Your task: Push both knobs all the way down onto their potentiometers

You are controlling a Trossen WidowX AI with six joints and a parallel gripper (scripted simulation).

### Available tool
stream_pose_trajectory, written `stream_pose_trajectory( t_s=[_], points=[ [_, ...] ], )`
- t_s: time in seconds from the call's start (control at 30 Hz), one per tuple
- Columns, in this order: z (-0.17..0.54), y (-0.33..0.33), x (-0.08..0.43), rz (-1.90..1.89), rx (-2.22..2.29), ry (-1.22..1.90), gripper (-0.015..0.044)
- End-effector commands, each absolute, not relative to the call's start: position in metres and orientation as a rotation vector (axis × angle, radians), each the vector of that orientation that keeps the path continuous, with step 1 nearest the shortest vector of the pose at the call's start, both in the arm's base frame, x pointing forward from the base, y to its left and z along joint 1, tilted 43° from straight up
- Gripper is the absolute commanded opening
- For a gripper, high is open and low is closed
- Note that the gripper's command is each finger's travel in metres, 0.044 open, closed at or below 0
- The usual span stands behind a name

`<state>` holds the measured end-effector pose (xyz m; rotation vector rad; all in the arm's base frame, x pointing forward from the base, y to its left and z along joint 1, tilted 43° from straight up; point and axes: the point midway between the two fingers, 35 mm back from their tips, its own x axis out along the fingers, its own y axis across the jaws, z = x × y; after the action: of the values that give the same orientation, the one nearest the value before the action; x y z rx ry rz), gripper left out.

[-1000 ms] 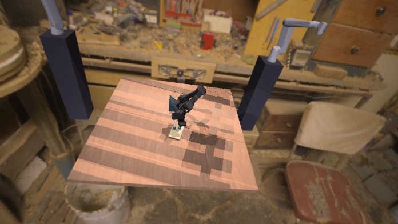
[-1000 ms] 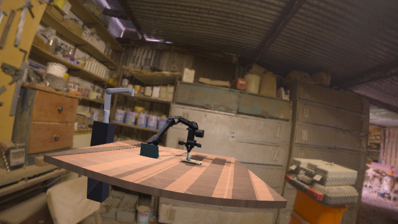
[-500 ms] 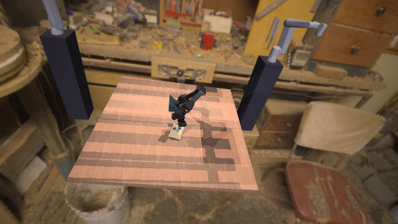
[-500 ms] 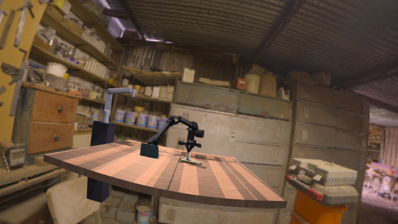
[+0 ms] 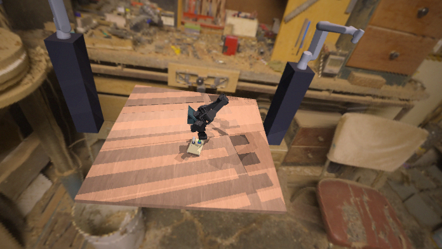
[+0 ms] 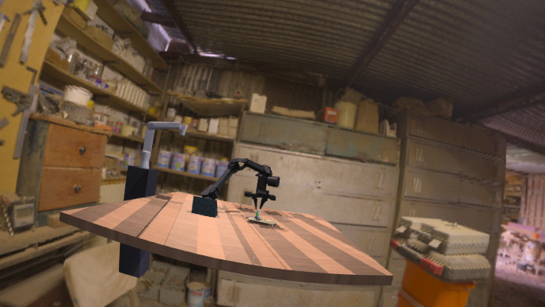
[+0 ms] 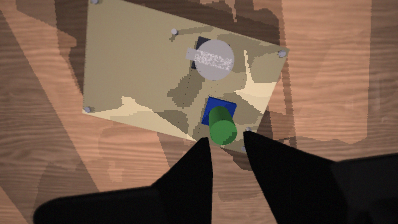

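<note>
Green knob [image 7: 222, 129] sits just ahead of the gripper [image 7: 226, 143], in line with the gap between the two black fingertips; contact cannot be told. Gripper partly apart, holding nothing. Knob stands on a blue square base near the board's [image 7: 130, 70] corner. Second knob [image 7: 214, 60], grey and round, lies further in. Tan board rests on the striped worktop [image 7: 45, 150].

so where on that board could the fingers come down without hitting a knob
The board's wide stretch left of the grey knob carries nothing. It gets crowded at the right end, where the grey knob and the green knob stand close together, with the open gripper hanging just over the green one.
</note>
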<state>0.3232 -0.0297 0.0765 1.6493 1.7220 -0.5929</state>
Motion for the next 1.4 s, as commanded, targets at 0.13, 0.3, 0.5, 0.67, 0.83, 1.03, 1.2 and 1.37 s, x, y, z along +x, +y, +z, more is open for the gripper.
stream_pose_trajectory(
  t_s=[0.13,0.3,0.5,0.67,0.83,1.03,1.2,1.37],
  points=[
    [0.08,-0.038,0.319,-0.629,1.667,1.69,0.0131],
    [0.084,-0.051,0.315,-0.583,1.618,1.656,0.0],
    [0.084,-0.054,0.316,-0.397,1.468,1.662,0.0],
    [0.084,-0.056,0.317,-0.245,1.34,1.656,0.0],
    [0.083,-0.059,0.318,-0.096,1.209,1.641,0.0],
    [0.083,-0.062,0.319,0.075,1.051,1.611,0.0],
    [0.083,-0.064,0.32,0.214,0.917,1.577,0.0],
    [0.082,-0.066,0.321,0.347,0.782,1.534,0.0]
  ],
)
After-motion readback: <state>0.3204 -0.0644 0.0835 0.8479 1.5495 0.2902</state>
